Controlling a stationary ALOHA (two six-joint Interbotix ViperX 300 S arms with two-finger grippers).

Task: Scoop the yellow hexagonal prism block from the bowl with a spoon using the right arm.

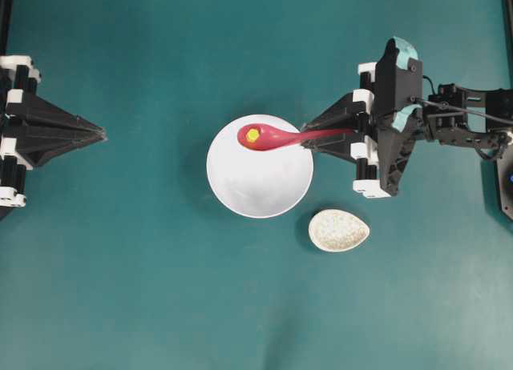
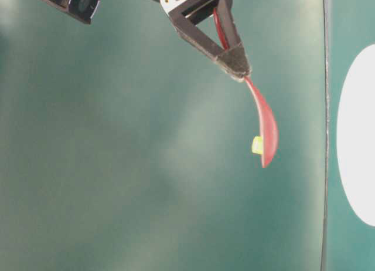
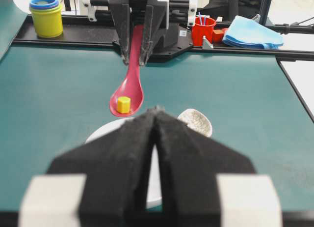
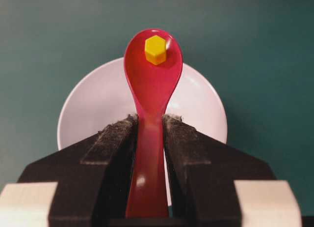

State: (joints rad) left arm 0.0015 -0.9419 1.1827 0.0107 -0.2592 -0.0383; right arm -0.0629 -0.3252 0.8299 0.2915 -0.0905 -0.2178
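The right tool (image 4: 149, 133) grips the spoon (image 4: 151, 84) by its handle. The block (image 4: 155, 49) sits in its scoop, above the bowl (image 1: 260, 186). The left tool (image 1: 100, 133) is closed.

Yellow block (image 4: 155, 49), red-pink spoon (image 4: 151, 89), white bowl (image 1: 256, 182), speckled beige dish (image 1: 338, 230), teal table (image 1: 144, 266).
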